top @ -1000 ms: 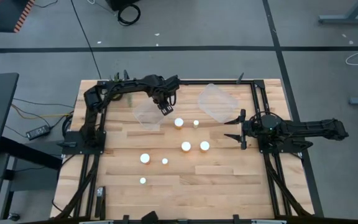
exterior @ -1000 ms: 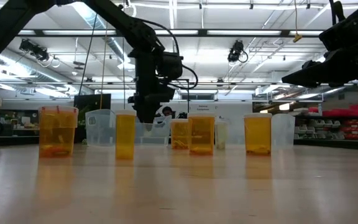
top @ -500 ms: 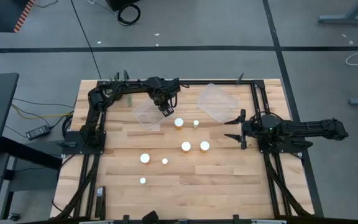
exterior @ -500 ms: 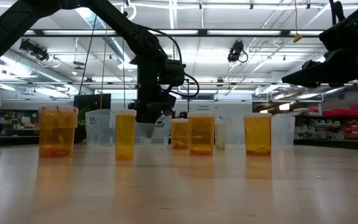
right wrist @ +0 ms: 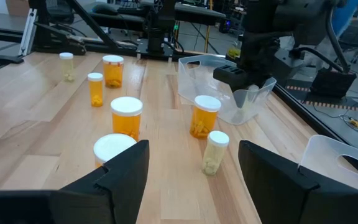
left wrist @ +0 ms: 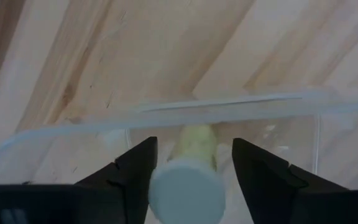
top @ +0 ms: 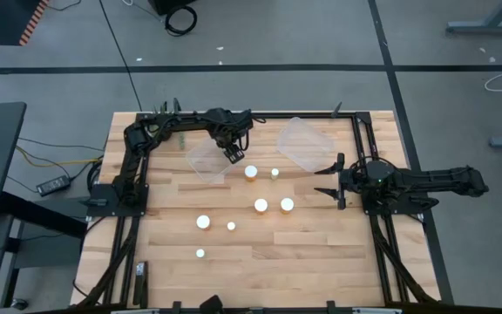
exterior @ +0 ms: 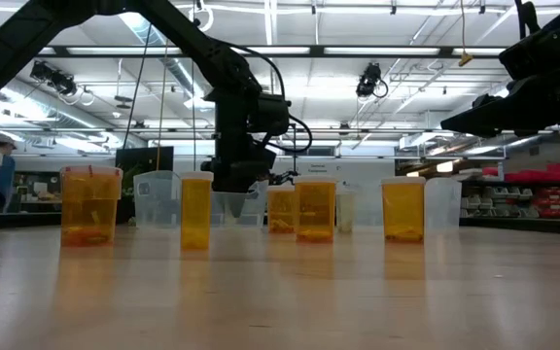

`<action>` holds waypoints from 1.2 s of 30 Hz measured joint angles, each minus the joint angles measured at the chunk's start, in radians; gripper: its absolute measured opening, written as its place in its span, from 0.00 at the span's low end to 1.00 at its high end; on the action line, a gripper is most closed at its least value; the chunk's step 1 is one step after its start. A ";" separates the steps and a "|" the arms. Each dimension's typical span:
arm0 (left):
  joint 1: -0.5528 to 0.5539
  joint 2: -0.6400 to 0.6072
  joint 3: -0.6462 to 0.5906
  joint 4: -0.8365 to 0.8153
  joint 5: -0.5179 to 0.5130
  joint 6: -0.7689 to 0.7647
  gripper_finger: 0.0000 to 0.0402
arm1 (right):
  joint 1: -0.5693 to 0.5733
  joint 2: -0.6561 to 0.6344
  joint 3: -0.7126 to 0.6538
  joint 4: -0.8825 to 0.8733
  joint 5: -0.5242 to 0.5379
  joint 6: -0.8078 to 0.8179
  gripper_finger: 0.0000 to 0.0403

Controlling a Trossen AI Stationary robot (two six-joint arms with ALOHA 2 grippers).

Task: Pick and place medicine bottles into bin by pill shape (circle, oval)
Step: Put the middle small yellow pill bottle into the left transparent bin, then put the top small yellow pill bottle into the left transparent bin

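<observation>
Inside, between the left gripper (left wrist: 185, 163) fingers: a small medicine bottle (left wrist: 188, 180), pale yellowish body, white cap, at a clear bin (top: 206, 160) near the table's (top: 321, 244) far edge. Right gripper (top: 331, 179) idle, fingers spread, near the right edge.

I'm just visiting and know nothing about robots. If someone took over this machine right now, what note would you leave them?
Left tool: over the left clear bin, a small bottle between its fingers.
Right tool: open, waiting at the table's right side, beside the right clear bin.
Seven white-capped bottles stand on the table.
Whether anything is binned yet cannot be told.
Left: finish with this one, then sort the seven.
</observation>
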 joint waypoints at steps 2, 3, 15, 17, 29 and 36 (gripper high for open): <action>0.000 0.000 0.000 -0.001 0.000 0.000 0.56 | 0.000 0.000 0.000 0.000 0.000 0.000 0.63; 0.000 0.000 0.000 -0.001 0.000 0.000 0.57 | 0.000 0.000 0.000 0.000 0.000 0.000 0.63; -0.001 -0.001 0.022 -0.036 0.000 0.008 0.58 | 0.000 0.000 0.000 0.000 0.000 0.000 0.63; -0.003 -0.001 0.039 -0.040 0.000 0.004 0.58 | 0.000 0.000 0.000 0.000 0.000 0.000 0.63; -0.040 -0.002 0.166 -0.183 0.003 -0.010 0.58 | 0.000 0.000 0.000 0.000 0.000 0.000 0.63; -0.060 -0.002 0.268 -0.271 -0.049 -0.028 0.58 | 0.000 0.000 0.000 0.000 0.000 0.000 0.63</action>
